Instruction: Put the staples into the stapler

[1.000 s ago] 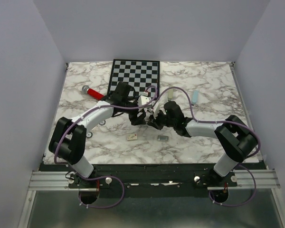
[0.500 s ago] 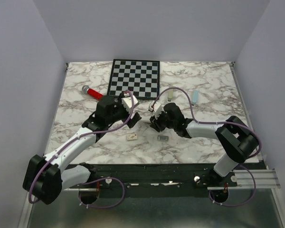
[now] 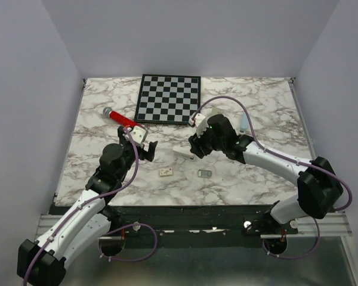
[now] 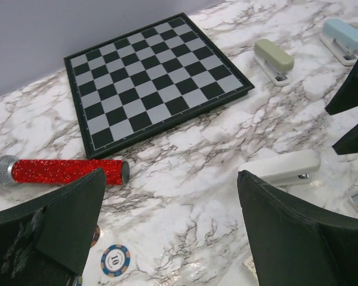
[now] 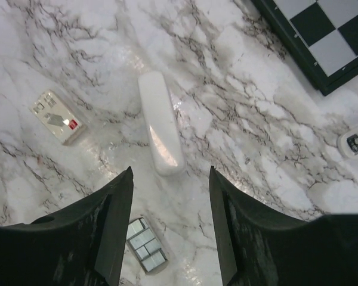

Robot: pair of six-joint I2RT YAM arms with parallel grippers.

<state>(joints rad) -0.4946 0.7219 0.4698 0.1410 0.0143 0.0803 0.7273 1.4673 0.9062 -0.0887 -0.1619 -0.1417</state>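
Note:
A white stapler [image 3: 182, 153] [image 5: 161, 122] lies closed and flat on the marble table [image 3: 256, 179], touched by neither gripper. The staples [image 3: 204, 173] [image 5: 145, 245], a small silvery-grey block, rest on the table just in front of it. My right gripper [image 3: 194, 149] [image 5: 170, 173] hovers open over the stapler's near end with nothing between its fingers; the staples sit below its left finger. My left gripper [image 3: 148, 148] [image 4: 170, 229] is wide open and empty, left of the stapler [image 4: 280, 167], over bare marble.
A chessboard [image 3: 169, 98] lies at the back, with a red glitter microphone [image 3: 120, 117] to its left. A green stapler [image 4: 273, 59] and a blue stapler [image 3: 244, 122] sit at the back right. A small white box [image 3: 166, 172] and a poker chip [image 4: 116, 259] lie near the front.
Both grippers opened and drew apart from the middle. The left arm moved up and to the left, the right gripper lifted, and the white stapler now lies free on the table.

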